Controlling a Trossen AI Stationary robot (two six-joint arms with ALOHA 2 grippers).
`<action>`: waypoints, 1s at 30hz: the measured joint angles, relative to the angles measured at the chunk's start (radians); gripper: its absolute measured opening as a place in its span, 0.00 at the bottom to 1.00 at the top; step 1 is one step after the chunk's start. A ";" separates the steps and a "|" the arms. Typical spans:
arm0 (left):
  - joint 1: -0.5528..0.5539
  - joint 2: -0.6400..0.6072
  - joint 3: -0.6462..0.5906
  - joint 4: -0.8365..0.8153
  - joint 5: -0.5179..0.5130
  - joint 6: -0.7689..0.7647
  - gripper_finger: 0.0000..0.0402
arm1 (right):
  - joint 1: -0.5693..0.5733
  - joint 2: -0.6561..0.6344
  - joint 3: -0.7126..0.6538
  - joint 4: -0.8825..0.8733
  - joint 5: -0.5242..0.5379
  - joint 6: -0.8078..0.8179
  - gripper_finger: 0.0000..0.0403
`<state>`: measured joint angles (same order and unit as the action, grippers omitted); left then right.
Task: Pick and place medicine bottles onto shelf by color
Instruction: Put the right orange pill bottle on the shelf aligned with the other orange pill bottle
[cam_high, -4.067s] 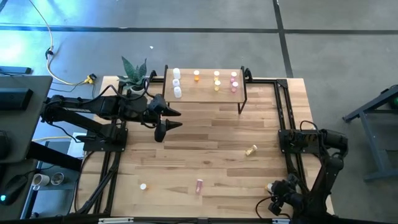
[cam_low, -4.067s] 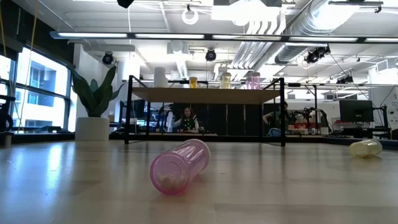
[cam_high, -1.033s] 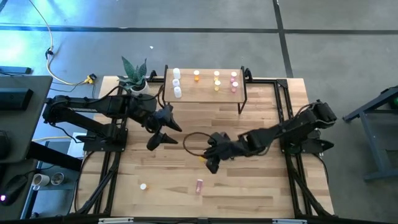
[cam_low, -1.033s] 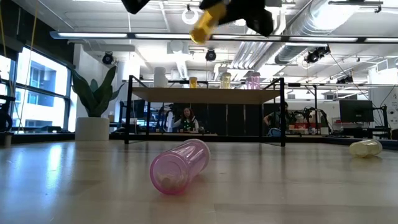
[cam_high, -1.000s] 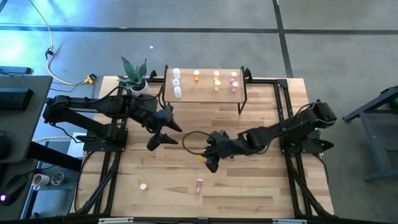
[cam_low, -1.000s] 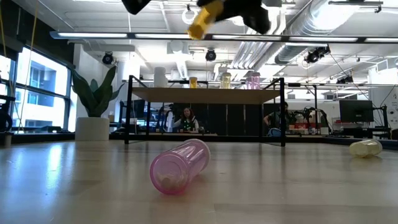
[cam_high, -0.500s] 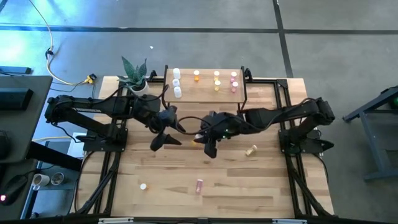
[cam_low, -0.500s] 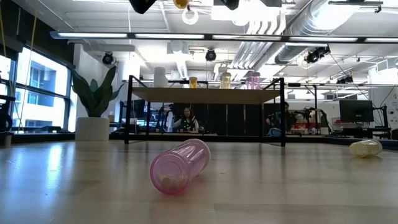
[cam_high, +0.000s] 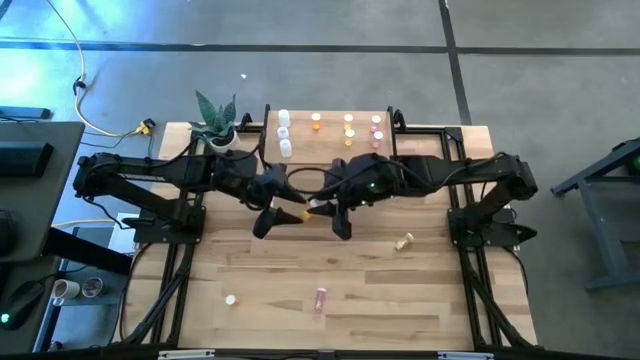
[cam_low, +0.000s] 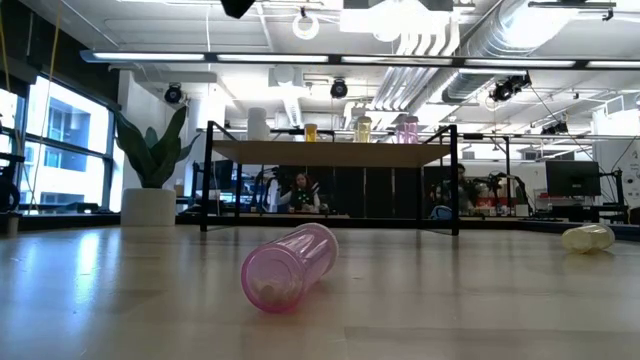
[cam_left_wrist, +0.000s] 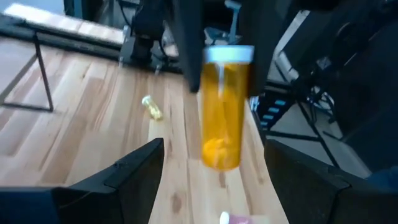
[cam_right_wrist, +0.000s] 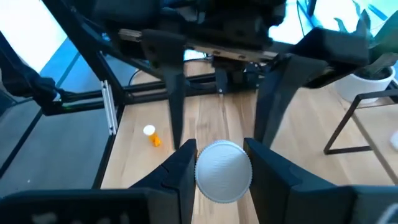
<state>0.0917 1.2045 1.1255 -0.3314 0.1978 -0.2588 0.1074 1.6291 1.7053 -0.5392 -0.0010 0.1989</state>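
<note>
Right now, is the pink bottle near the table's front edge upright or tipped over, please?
Tipped over: the pink bottle lies on its side on the tabletop.

Bright, even light falls from ceiling strip lamps (cam_low: 330, 58). A blue cast tints the floor left of the table (cam_high: 440, 300). The orange bottle (cam_left_wrist: 222, 106) is motion-blurred; low-view foreground is soft.

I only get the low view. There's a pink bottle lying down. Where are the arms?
Observer: Above the table's middle, near the shelf. The right gripper holds an orange bottle by its white cap.
Operator: Is the other arm grabbing it too?
Observer: No. The left gripper faces it, fingers open on either side, not touching.
Operator: Any bottles I can't see?
Observer: Yes, a small orange bottle sits left of your pink bottle.
</note>
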 joint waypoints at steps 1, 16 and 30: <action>0.000 0.000 0.000 0.014 0.000 0.000 0.67 | -0.004 0.000 0.003 0.000 0.000 0.002 0.27; 0.008 0.037 0.000 0.099 -0.023 -0.053 0.57 | -0.005 0.000 0.017 -0.003 0.000 0.010 0.27; 0.007 0.048 0.000 0.099 -0.015 -0.026 0.30 | -0.006 0.000 0.016 -0.005 0.005 0.012 0.27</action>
<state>0.0990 1.2522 1.1255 -0.2321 0.1829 -0.2850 0.1017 1.6295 1.7218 -0.5446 0.0036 0.2111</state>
